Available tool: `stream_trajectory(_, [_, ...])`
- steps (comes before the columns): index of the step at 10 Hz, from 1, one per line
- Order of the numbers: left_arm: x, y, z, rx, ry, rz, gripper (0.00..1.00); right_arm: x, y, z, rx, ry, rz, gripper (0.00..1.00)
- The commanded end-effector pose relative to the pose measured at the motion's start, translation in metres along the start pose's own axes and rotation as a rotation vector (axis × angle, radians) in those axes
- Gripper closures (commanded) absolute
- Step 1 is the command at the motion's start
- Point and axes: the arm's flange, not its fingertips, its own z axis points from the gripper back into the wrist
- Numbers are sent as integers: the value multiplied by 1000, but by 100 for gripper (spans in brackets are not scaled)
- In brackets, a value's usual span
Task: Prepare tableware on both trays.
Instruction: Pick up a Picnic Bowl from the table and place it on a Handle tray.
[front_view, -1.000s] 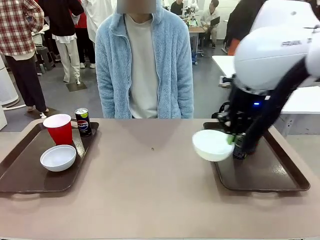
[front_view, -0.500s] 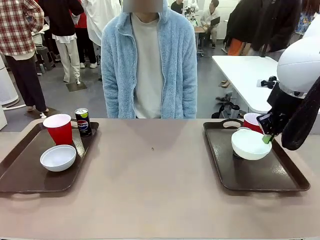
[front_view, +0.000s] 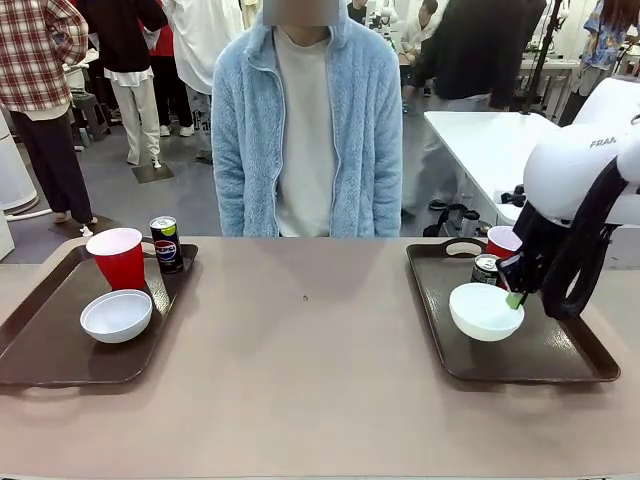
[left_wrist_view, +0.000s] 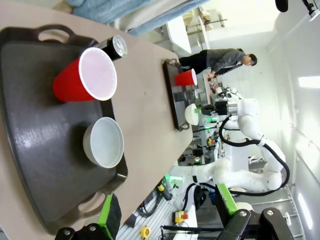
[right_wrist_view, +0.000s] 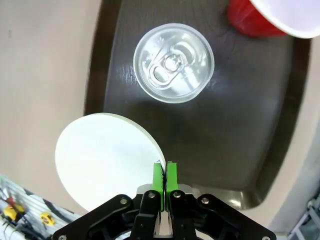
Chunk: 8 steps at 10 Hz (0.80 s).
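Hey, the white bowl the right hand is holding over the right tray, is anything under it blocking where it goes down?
Nothing visible. The right hand pinches the small round white bowl by its rim over bare dark brown plastic tray; the slim black soda can and red plastic cup stand behind it.

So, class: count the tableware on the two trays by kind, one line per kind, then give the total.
Red cups: 2, one on the left tray, one on the right tray
White bowls: 2, left, right
Soda cans: 2, left, right
Total: 6
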Motion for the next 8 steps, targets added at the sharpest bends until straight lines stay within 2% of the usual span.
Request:
stream_trajectory(1, [-2,-4,1,-4,1,10,0,2,-6,-22,49,5,20,100])
stream_trajectory(5, [-2,-4,1,-4,1,10,0,5,-9,-41,33,45,-2,100])
stream_trajectory(6, [-2,-4,1,-4,1,10,0,4,-8,-38,21,42,-6,47])
stream_trajectory(7, [-2,-4,1,-4,1,10,0,2,-5,-31,14,37,-3,39])
stream_trajectory(8, [-2,-4,1,-4,1,10,0,-1,0,-21,6,33,-2,0])
